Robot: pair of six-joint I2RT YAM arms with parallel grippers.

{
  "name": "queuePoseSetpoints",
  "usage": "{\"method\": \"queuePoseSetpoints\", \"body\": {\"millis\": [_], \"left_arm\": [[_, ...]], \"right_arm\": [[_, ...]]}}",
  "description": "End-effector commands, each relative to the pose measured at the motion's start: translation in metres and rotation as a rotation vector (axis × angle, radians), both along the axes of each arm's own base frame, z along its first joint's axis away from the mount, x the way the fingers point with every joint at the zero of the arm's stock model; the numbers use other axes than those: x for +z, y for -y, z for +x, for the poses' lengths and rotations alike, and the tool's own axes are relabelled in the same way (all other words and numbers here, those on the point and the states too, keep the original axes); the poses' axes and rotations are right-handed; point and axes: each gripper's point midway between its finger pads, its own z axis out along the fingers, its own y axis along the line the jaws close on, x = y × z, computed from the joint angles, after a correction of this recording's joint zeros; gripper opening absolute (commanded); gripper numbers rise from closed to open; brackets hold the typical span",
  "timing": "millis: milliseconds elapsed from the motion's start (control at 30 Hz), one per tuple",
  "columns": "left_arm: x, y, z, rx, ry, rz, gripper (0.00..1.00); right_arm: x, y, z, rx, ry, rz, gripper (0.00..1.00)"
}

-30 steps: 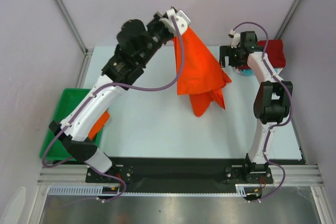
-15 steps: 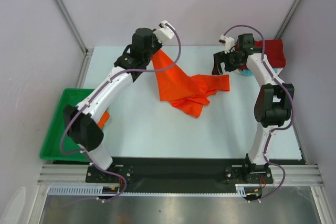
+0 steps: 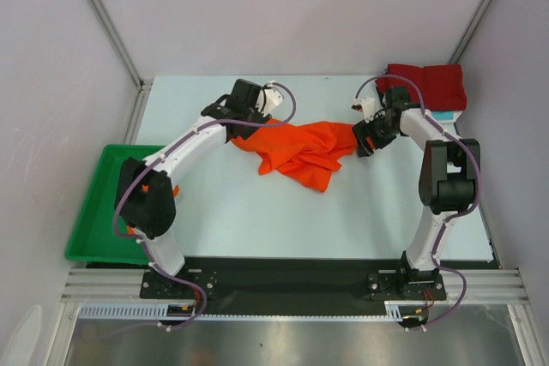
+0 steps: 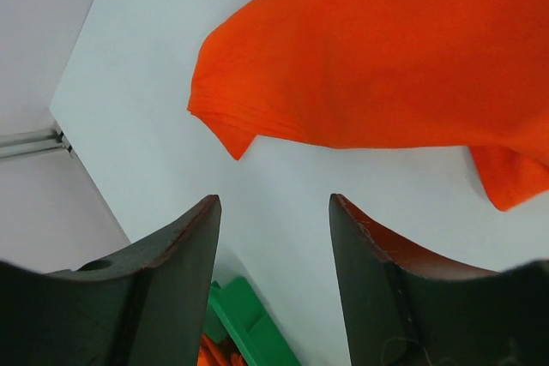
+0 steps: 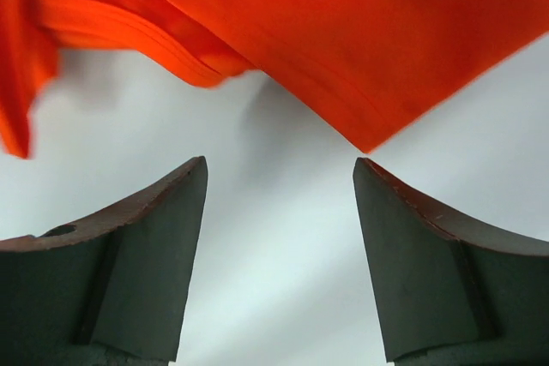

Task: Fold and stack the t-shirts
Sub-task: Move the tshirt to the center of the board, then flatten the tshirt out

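Observation:
A bright orange t-shirt lies crumpled on the table's middle, seen close in the left wrist view and the right wrist view. My left gripper sits at its left end, open, nothing between its fingers. My right gripper sits at its right end, open and empty, a cloth corner just ahead of its right finger. A dark red t-shirt lies folded at the back right on a light turquoise one. More orange cloth rests in the tray.
A green plastic tray stands off the table's left edge, partly behind the left arm; its corner shows in the left wrist view. Metal frame posts rise at the back corners.
The left arm came down from high at the back and let go of the orange t-shirt, which dropped onto the table. The right gripper moved down and forward to the shirt's right end.

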Motion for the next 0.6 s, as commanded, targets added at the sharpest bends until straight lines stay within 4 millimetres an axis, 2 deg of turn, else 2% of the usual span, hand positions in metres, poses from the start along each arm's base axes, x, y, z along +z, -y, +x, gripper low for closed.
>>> {"method": "queuePoseSetpoints", "body": {"millis": [0, 133, 167, 233, 300, 367, 400, 467, 567], "left_arm": [[0.028, 0.017, -0.016, -0.069, 0.041, -0.084, 0.59], [0.022, 0.021, -0.014, -0.053, 0.010, -0.095, 0.59], [0.026, 0.023, -0.012, -0.045, 0.014, -0.110, 0.59], [0.026, 0.026, -0.012, -0.044, 0.013, -0.117, 0.59], [0.027, 0.031, -0.010, -0.045, 0.017, -0.116, 0.59], [0.031, 0.034, -0.008, -0.051, 0.028, -0.114, 0.59], [0.032, 0.036, -0.008, -0.055, 0.032, -0.111, 0.59], [0.034, 0.037, -0.007, -0.059, 0.037, -0.106, 0.59], [0.032, 0.035, -0.008, -0.060, 0.036, -0.091, 0.59]], "right_arm": [[0.014, 0.024, 0.026, -0.005, 0.141, -0.107, 0.73], [0.007, 0.031, 0.034, -0.071, 0.127, -0.083, 0.72], [0.006, 0.045, 0.038, -0.105, 0.131, -0.091, 0.72], [-0.002, 0.048, 0.044, -0.116, 0.120, -0.092, 0.72], [-0.002, 0.048, 0.052, -0.125, 0.110, -0.073, 0.72], [-0.016, 0.045, 0.052, -0.115, 0.062, -0.048, 0.72], [-0.012, 0.044, 0.056, -0.113, 0.055, -0.038, 0.70], [-0.020, 0.040, 0.056, -0.103, 0.023, -0.002, 0.68], [-0.018, 0.030, 0.056, -0.059, 0.007, 0.065, 0.68]]}}
